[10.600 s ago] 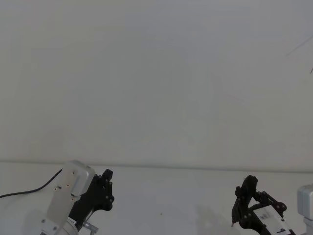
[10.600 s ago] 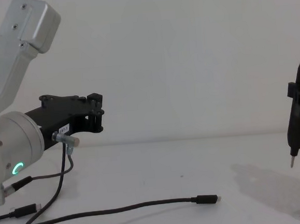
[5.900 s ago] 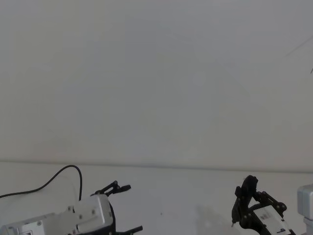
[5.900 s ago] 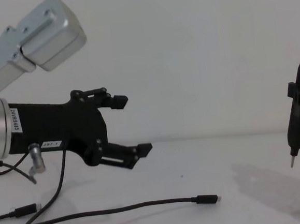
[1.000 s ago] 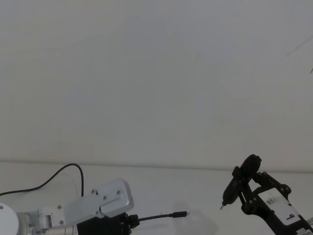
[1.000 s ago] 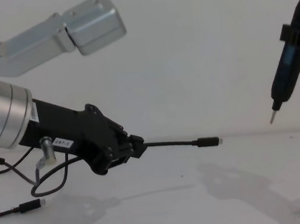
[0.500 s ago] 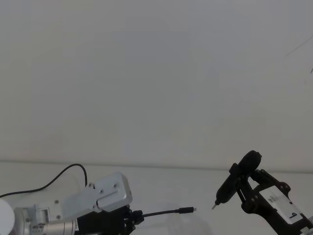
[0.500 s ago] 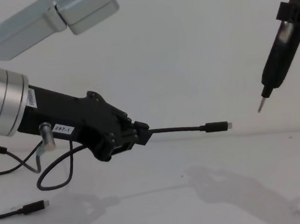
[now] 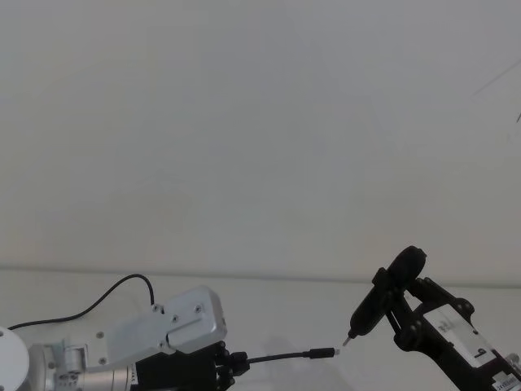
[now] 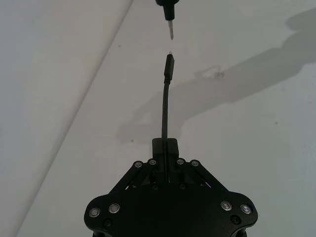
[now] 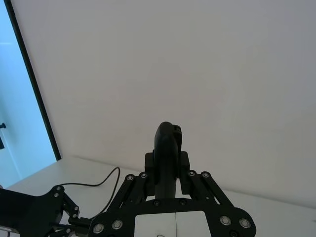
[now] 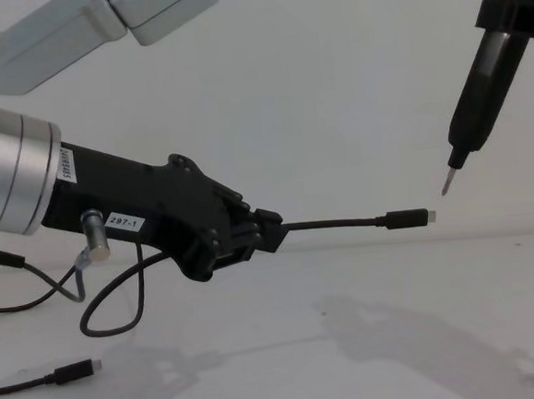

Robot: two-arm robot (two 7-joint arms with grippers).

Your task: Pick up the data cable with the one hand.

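Fingers of the left gripper (image 12: 267, 227), closed on the data cable (image 12: 343, 222), carry it clear of the counter (image 12: 352, 341), higher than half a second ago; slack loops below the wrist and the far plug (image 12: 77, 371) lies near the counter's left edge. Held plug (image 12: 405, 217): projecting rightward, now just short of the tool tip. Right gripper (image 11: 168, 185): fingers clamped on a slim black tool (image 12: 475, 86), raised toward the plug. Pickup judged complete; the two ends appear to be converging.

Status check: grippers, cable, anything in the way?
Left gripper shut on cable, lifted off table. Right gripper holds pointed tool near plug. Nothing blocking.
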